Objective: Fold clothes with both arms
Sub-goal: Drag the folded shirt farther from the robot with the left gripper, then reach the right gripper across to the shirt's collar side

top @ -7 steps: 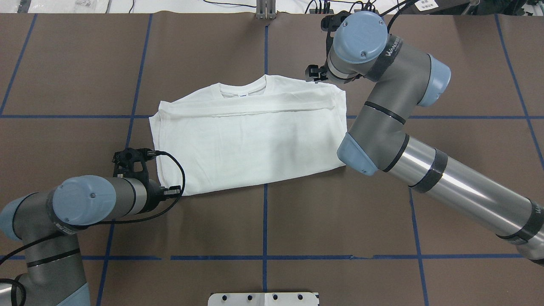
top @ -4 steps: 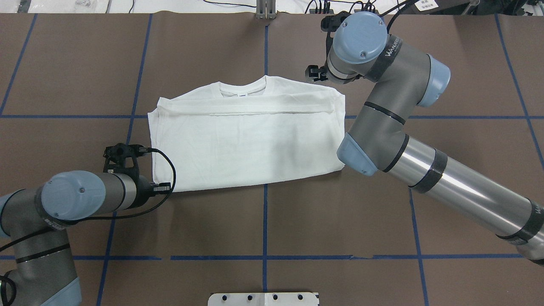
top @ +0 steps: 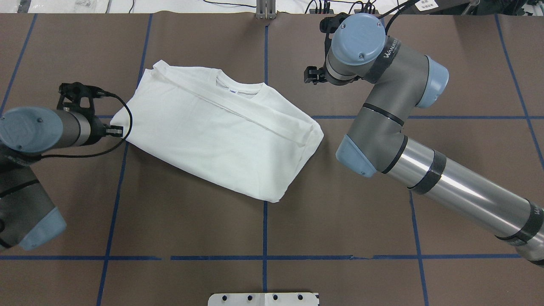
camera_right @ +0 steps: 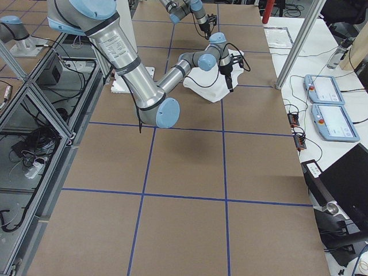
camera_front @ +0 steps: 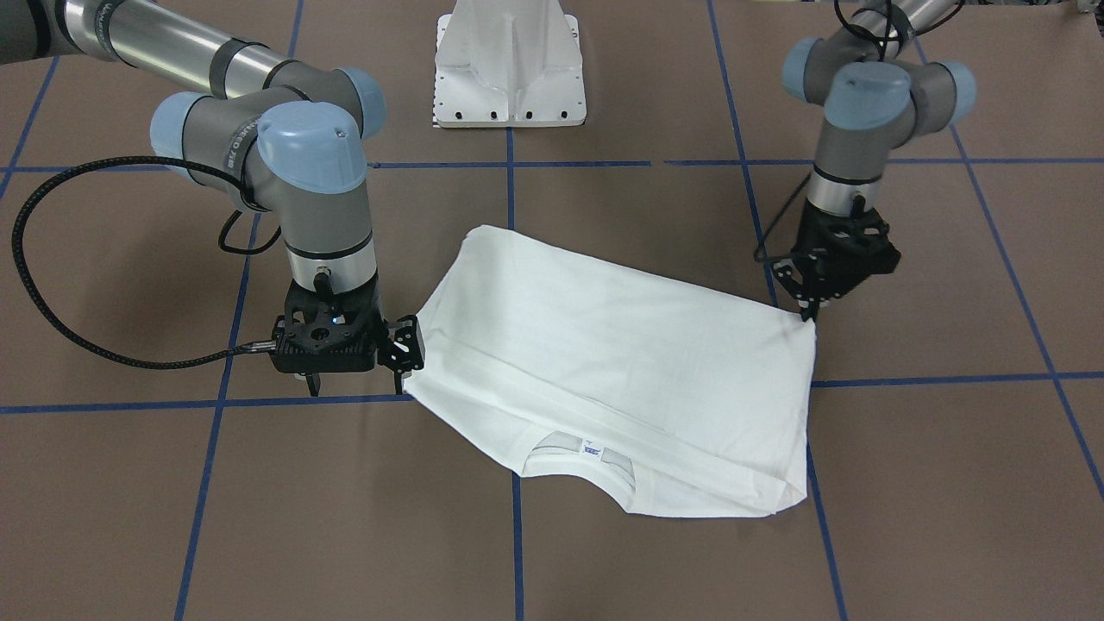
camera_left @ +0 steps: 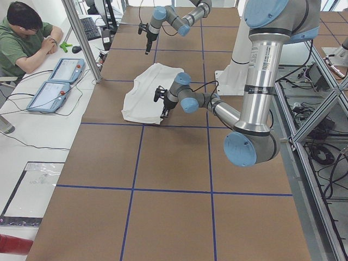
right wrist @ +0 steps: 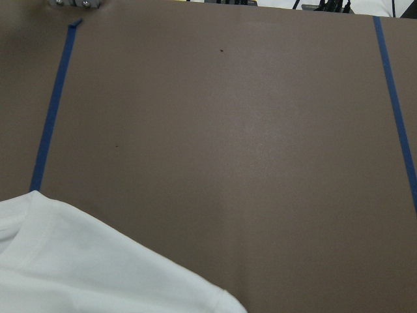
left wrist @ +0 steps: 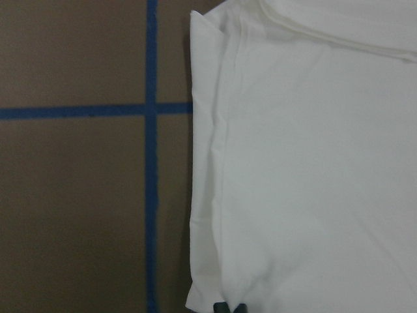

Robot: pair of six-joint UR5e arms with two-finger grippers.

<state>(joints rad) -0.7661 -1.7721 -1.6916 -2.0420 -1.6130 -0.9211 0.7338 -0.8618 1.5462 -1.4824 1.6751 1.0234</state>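
Observation:
The white shirt (top: 221, 131) lies folded and skewed on the brown table, its collar (camera_front: 582, 457) on the far side from the robot. My left gripper (camera_front: 811, 312) is shut on the shirt's corner; its fingertips (left wrist: 228, 308) pinch the hem in the left wrist view. In the overhead view that corner sits by the left gripper (top: 112, 126). My right gripper (camera_front: 355, 385) stands open just beside the shirt's opposite corner, touching no cloth. The right wrist view shows a shirt edge (right wrist: 85, 267) and bare table. Printed text shows on my right arm.
The white pedestal base (camera_front: 509, 60) stands at the robot's side of the table. Blue tape lines (top: 264, 229) grid the brown surface. A person (camera_left: 24, 38) sits at a side desk with two tablets (camera_left: 54, 81). Aluminium posts (camera_right: 296, 43) border the table.
My left arm has dragged its shirt corner left and away from the robot, swinging the whole shirt round. The shirt's shoulder has slid away from the right gripper, which stayed nearly still.

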